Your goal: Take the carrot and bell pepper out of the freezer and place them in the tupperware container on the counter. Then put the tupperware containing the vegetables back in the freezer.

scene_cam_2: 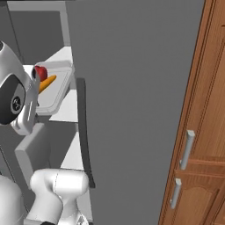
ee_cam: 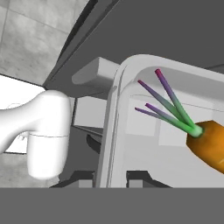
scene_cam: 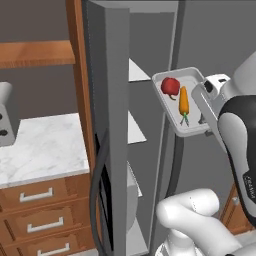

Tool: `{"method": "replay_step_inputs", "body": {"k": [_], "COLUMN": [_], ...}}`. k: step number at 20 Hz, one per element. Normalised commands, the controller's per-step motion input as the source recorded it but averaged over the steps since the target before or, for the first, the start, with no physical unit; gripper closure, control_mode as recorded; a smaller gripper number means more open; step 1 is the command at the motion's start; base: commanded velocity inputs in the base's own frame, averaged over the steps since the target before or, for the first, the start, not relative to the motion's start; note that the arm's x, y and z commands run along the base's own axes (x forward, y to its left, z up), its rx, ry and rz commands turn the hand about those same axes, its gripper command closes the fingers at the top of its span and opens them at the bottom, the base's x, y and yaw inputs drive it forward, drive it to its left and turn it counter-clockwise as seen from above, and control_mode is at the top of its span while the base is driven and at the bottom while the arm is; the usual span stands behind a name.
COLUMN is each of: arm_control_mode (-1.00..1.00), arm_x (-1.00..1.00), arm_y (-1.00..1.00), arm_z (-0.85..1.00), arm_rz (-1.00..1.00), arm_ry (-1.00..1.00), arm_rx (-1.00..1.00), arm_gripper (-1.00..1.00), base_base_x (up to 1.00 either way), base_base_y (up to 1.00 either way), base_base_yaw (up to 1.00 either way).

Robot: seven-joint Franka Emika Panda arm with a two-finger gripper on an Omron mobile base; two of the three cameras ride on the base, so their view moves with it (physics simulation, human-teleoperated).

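Hand view puts me right at the gripper (ee_cam: pixel 111 177): its two dark tips sit at the bottom on either side of the rim of the tupperware container (ee_cam: pixel 114 113), so I judge it clamped on that edge, though the contact itself is hidden at the frame's foot. Inside the tray the carrot (ee_cam: pixel 209 144) lies with its green top pointing toward the held edge.

From the left base view the container (scene_cam: pixel 194 131) hangs in the air, roughly level, held by one side only. The bell pepper (scene_cam: pixel 170 86) sits at one end and the carrot (scene_cam: pixel 184 100) just beside it, both apparently resting against the tray floor. The tray is in front of the open freezer (scene_cam: pixel 117 100), near its white shelves but not yet on one. The counter (scene_cam: pixel 45 145) lies well off to the left.

The risk, as I see it, is tilting. A grip on a thin rim can pivot, and the round pepper could roll down and out over the low wall. A knock against the shelf edge or the freezer's side while sliding in would do the same, or twist the tray loose.
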Motion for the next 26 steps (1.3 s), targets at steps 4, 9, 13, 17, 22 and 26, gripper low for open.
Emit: {"method": "replay_step_inputs", "body": {"k": [4, 9, 13, 17, 22, 26], "arm_control_mode": [1.00, 1.00, 1.00, 1.00, 1.00, 1.00], "arm_x": [0.00, 0.00, 0.00, 0.00, 0.00, 0.00], "arm_y": [0.00, 0.00, 0.00, 0.00, 0.00, 0.00], "arm_z": [0.00, 0.00, 0.00, 0.00, 0.00, 0.00], "arm_rz": [0.00, 0.00, 0.00, 0.00, 0.00, 0.00], "arm_ry": [0.00, 0.00, 0.00, 0.00, 0.00, 0.00], "arm_rx": [0.00, 0.00, 0.00, 0.00, 0.00, 0.00], "arm_gripper": [1.00, 1.00, 1.00, 1.00, 1.00, 1.00], "base_base_x": [0.57, 0.12, 0.09, 0.15, 0.27, 0.07], "base_base_y": [0.29, 0.36, 0.50, 0.57, 0.24, 0.00], "base_base_yaw": [0.00, 0.00, 0.00, 0.00, 0.00, 0.00]}}
